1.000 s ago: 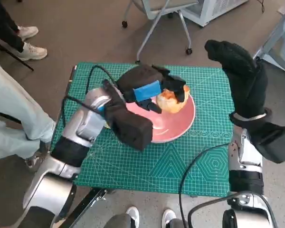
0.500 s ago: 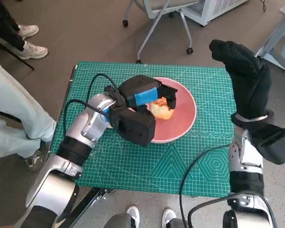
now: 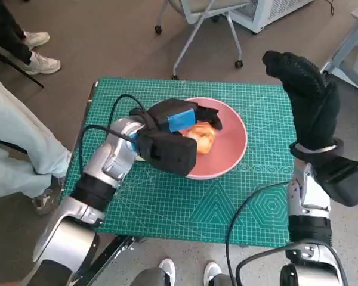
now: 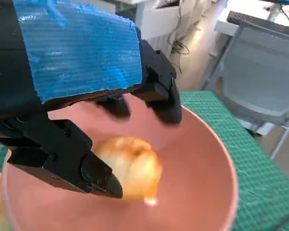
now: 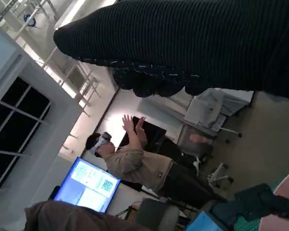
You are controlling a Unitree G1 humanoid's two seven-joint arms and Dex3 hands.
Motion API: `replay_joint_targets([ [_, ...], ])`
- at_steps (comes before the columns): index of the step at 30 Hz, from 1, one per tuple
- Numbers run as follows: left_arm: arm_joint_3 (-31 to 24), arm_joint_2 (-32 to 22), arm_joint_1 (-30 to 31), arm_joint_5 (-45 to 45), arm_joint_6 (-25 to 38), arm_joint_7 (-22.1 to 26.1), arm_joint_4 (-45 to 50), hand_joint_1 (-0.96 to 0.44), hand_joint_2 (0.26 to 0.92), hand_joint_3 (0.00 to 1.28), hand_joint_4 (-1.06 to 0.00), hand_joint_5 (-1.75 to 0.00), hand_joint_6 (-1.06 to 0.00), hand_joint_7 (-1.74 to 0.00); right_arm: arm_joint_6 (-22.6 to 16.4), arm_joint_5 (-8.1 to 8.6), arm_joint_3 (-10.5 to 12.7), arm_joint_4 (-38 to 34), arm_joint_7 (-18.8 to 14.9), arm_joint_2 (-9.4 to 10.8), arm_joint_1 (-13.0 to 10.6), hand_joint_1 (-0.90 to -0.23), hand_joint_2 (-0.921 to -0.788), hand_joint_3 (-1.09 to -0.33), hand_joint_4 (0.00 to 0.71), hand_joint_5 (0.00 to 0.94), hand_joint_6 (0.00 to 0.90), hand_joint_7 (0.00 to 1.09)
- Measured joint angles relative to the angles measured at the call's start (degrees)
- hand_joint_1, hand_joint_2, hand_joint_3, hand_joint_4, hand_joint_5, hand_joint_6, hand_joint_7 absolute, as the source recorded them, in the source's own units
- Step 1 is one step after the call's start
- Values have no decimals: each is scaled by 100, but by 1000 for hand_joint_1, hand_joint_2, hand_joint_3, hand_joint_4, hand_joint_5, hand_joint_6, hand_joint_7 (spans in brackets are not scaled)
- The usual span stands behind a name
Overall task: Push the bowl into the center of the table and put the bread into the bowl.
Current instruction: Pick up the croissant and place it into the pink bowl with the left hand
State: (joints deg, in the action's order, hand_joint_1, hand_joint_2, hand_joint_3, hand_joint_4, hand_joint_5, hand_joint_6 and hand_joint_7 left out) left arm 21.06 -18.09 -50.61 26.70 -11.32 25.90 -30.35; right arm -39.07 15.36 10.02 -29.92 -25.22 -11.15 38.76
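Lowered, left hand (image 3: 182, 121) releases bread (image 3: 201, 137) into bowl (image 3: 232, 152).

My left hand (image 3: 182, 122) is matt black plastic, its back wrapped in blue tape (image 4: 77, 53) with a fine ribbed weave and a slight sheen. My fingers (image 4: 161, 91) look hard and smooth. My right hand (image 3: 307, 101), at the right of the frame, wears a black knitted glove (image 5: 207, 43), coarse and fuzzy. My forearms (image 3: 110, 158) are pale, glossy metal or plastic. The bowl (image 4: 202, 163) is smooth pink, satin rather than shiny. The bread (image 4: 132, 166) has a golden, glazed crust with one bright glint. The bench (image 3: 185, 202) carries a matt green cutting mat printed with pale grid lines.
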Motion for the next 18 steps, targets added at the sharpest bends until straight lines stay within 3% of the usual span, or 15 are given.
replay_joint_targets([
  [9, -348, -270, 335, -382, -415, 4, 702, -414, 792, 5, -46, -1, -245, -4, 1, -4, -38, -4, 0, 1, 1, -636, -921, -714, 172, 1, 44, 473],
  [18, -985, -689, 880, -884, -46, 223, 2251, -395, 780, 0, -68, -9, -263, -10, 6, 2, -90, -24, -6, 0, 14, -638, -921, -719, 170, 0, 39, 475],
])
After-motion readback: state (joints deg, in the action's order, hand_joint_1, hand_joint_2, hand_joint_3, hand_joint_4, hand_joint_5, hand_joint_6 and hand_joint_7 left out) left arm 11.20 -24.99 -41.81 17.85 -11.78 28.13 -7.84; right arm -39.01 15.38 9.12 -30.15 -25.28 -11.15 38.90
